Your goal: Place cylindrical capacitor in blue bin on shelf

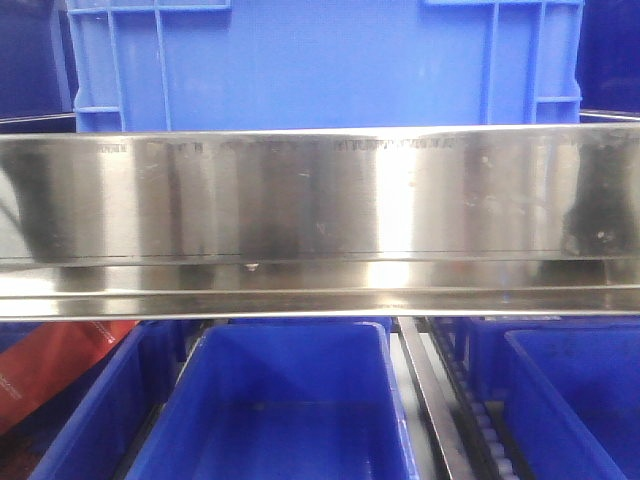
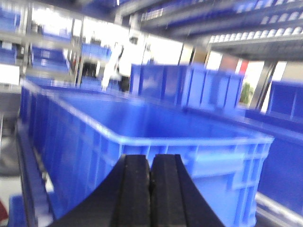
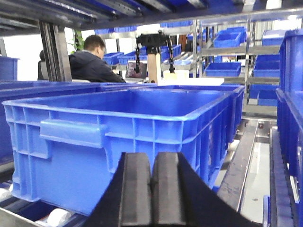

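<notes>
Steel shelf (image 1: 300, 200) rail mid-frame, one blue bin (image 1: 320, 60) above, three below, left gripper (image 2: 150, 189) and right gripper (image 3: 151, 189) each pressed together, empty, warehouse racking behind.

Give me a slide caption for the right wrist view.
Right pincer, shut and empty, faces a blue bin on the shelf's roller track.

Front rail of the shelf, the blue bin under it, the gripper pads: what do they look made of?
Front rail: apparently brushed stainless steel, with streaky grain and mirror-like glare. Blue bin: likely moulded plastic, glossy, uniform colour, rounded rim. Right gripper pads: matte black, possibly rubber; the look leaves that open.
</notes>
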Action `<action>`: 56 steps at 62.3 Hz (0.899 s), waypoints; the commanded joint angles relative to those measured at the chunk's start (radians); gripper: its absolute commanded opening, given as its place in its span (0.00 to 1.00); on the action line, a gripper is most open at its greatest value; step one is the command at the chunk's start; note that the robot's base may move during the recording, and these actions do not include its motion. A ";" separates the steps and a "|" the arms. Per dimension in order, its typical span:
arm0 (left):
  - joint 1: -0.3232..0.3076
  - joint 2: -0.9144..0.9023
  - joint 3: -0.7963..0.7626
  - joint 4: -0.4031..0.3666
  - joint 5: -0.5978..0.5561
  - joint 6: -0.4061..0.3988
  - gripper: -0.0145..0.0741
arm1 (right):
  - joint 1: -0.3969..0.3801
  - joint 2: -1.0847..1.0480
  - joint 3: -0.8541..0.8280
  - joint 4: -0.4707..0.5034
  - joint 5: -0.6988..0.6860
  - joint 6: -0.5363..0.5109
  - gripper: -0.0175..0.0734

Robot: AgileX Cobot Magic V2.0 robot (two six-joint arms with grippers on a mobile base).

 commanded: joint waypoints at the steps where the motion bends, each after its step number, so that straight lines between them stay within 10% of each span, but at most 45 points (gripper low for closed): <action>1: -0.005 -0.029 0.001 -0.007 -0.031 0.000 0.04 | 0.000 -0.006 0.004 0.001 -0.021 -0.006 0.01; 39: -0.005 -0.033 0.001 -0.007 -0.037 0.000 0.04 | -0.011 -0.012 0.013 -0.037 -0.023 -0.006 0.01; 50: -0.005 -0.033 0.001 -0.007 -0.037 0.000 0.04 | -0.133 -0.083 0.073 -0.119 -0.005 -0.006 0.01; 56: -0.005 -0.033 0.001 -0.007 -0.037 0.000 0.04 | -0.252 -0.145 0.150 -0.006 -0.011 -0.011 0.01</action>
